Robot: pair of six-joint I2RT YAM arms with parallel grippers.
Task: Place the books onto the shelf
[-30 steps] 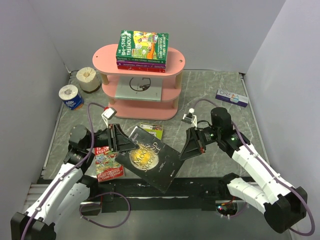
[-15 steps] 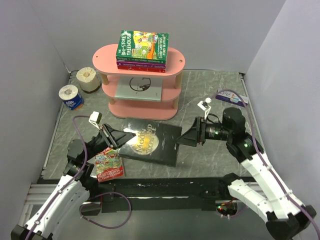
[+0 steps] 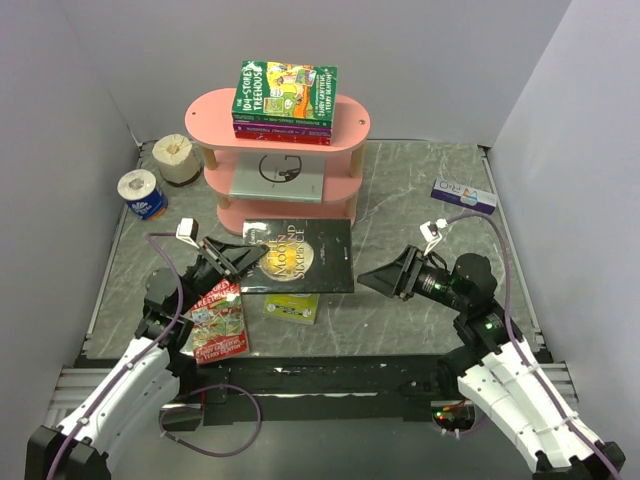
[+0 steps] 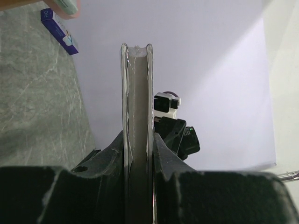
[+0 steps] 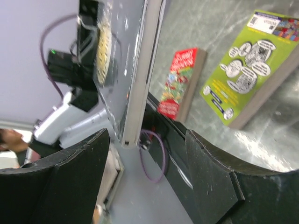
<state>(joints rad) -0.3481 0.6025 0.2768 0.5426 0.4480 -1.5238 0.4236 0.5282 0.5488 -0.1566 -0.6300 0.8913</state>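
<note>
The pink shelf (image 3: 352, 125) stands at the back with a stack of books (image 3: 285, 95) on its top board and a grey book (image 3: 278, 176) on the middle tier. My left gripper (image 3: 240, 262) is shut on the left edge of a dark book (image 3: 302, 256), held level in front of the shelf's base. In the left wrist view the dark book (image 4: 137, 112) sits edge-on between the fingers of the left gripper (image 4: 138, 140). My right gripper (image 3: 385, 277) is open, a little right of that book. On the table lie a red book (image 3: 218, 320) and a lime-green book (image 3: 292, 307).
Two toilet rolls (image 3: 177, 158) (image 3: 141, 193) stand left of the shelf. A small white-and-blue box (image 3: 463, 195) lies at the back right. Grey walls close in the table on three sides. The right wrist view shows the red book (image 5: 180, 84) and lime-green book (image 5: 247, 60) beyond the dark book (image 5: 126, 70).
My right gripper moved toward the back, opened and let go of the dark book. The left gripper carried the book toward the shelf and levelled it, uncovering the lime-green book.
</note>
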